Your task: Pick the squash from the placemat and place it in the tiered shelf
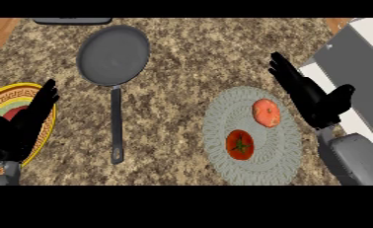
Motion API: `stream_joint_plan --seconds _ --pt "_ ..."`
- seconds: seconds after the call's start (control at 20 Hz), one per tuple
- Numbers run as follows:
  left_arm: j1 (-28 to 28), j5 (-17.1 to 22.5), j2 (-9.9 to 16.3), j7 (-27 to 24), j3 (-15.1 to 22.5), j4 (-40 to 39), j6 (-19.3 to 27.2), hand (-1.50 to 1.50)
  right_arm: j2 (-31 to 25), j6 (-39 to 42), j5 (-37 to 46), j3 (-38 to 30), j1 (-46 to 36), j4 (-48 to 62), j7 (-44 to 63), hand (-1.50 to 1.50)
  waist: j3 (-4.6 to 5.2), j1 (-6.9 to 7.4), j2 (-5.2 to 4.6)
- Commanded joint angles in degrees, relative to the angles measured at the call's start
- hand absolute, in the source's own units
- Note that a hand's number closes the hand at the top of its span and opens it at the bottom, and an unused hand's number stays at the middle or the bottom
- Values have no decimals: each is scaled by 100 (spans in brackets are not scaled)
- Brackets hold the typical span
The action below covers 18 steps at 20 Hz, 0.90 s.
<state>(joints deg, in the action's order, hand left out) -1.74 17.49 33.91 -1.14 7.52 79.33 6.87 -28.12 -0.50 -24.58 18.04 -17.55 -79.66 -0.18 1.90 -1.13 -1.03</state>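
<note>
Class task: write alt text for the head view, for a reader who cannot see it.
On a speckled stone counter, a round grey placemat holds an orange squash and a red tomato, with the open right hand just right of it. A grey frying pan lies left; the open left hand rests over a patterned plate.

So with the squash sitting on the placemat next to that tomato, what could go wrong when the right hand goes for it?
1. The squash and tomato lie close together on the placemat, so the right hand might nudge or grab the tomato instead.
2. The tiered shelf stands right beside that open hand, so the lift could clip its edge.
3. The squash is rounded and may roll if bumped.
</note>
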Motion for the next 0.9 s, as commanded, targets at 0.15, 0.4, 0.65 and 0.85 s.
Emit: stream_joint_plan --seconds 0.15,0.4,0.65,0.85 --pt "-562 155 -532 32 -15 269 181 0 -399 1634 -330 -533 -1082 612 -1042 150 -211 300 31" --pt "-1326 288 -900 625 184 475 323 0 -467 2272 -760 -950 -1535 2197 -905 -150 -217 365 -54" --pt "-1374 291 -999 699 153 393 385 0 -570 4354 -1349 -1147 -1758 2814 -1687 -150 -216 356 -15" --pt "-1590 231 -1019 723 64 174 376 0 -1218 5428 -825 -1126 -2378 3377 -1849 -150 -202 310 6"
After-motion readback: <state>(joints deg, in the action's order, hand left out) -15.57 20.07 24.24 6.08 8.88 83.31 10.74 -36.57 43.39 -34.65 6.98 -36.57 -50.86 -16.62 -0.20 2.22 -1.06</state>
